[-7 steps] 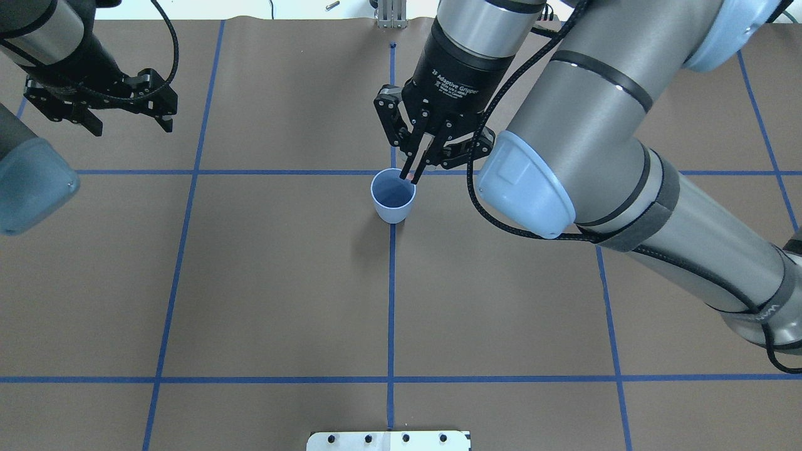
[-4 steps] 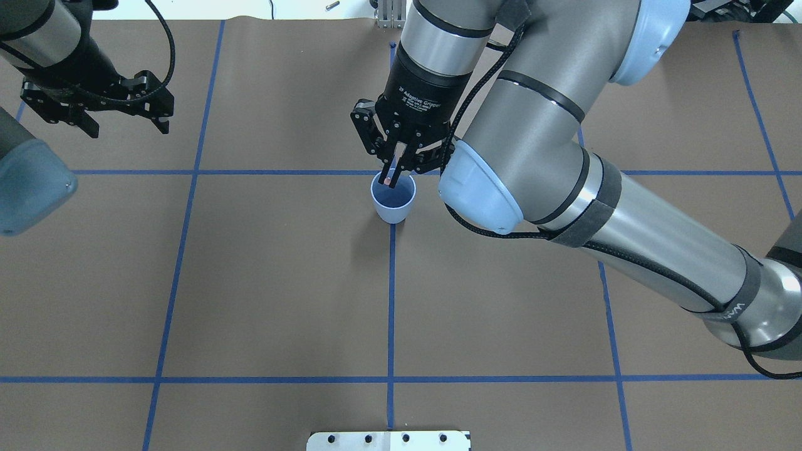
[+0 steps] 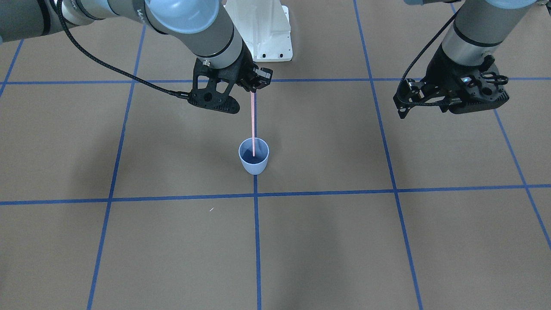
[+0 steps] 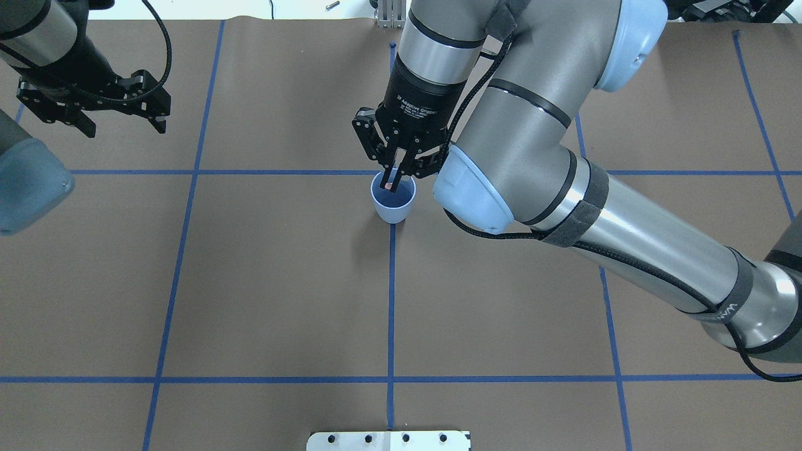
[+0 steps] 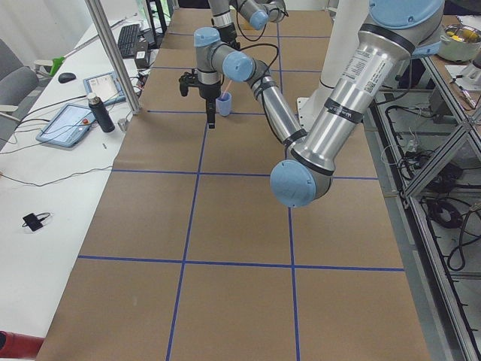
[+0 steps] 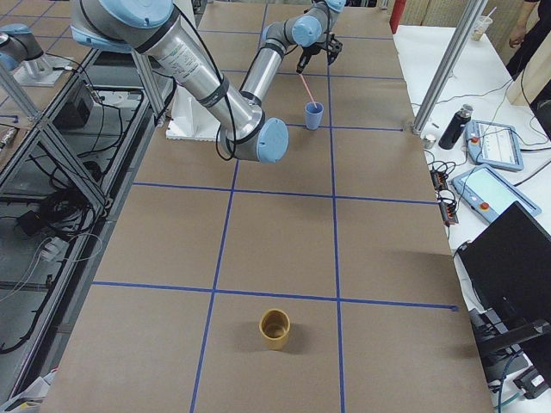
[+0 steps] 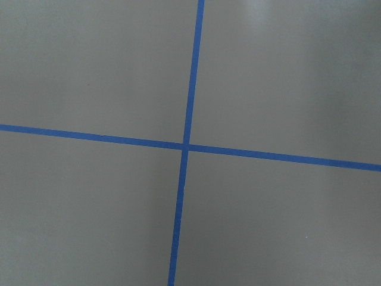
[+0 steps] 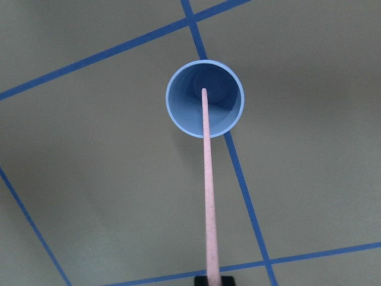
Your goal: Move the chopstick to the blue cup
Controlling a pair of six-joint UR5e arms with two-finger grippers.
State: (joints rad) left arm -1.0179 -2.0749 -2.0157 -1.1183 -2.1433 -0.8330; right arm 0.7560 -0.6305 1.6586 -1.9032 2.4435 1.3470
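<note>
Overhead view: chopstick (image 3: 253, 125) mostly hidden under right end effector (image 3: 252, 88); can't tell if tip touches bottom of blue cup (image 3: 254, 162). Fingers pinched tight on stick's top end, stick approx. upright, tip inside cup mid-tabletop (image 3: 344, 241). Left end effector (image 4: 125, 122) spread wide, holds nothing.

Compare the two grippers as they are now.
The right gripper is shut on the chopstick; the left gripper is open and empty. The right gripper hangs above the blue cup; the left gripper hangs over the table, far aside. Both are black, two-fingered.
</note>
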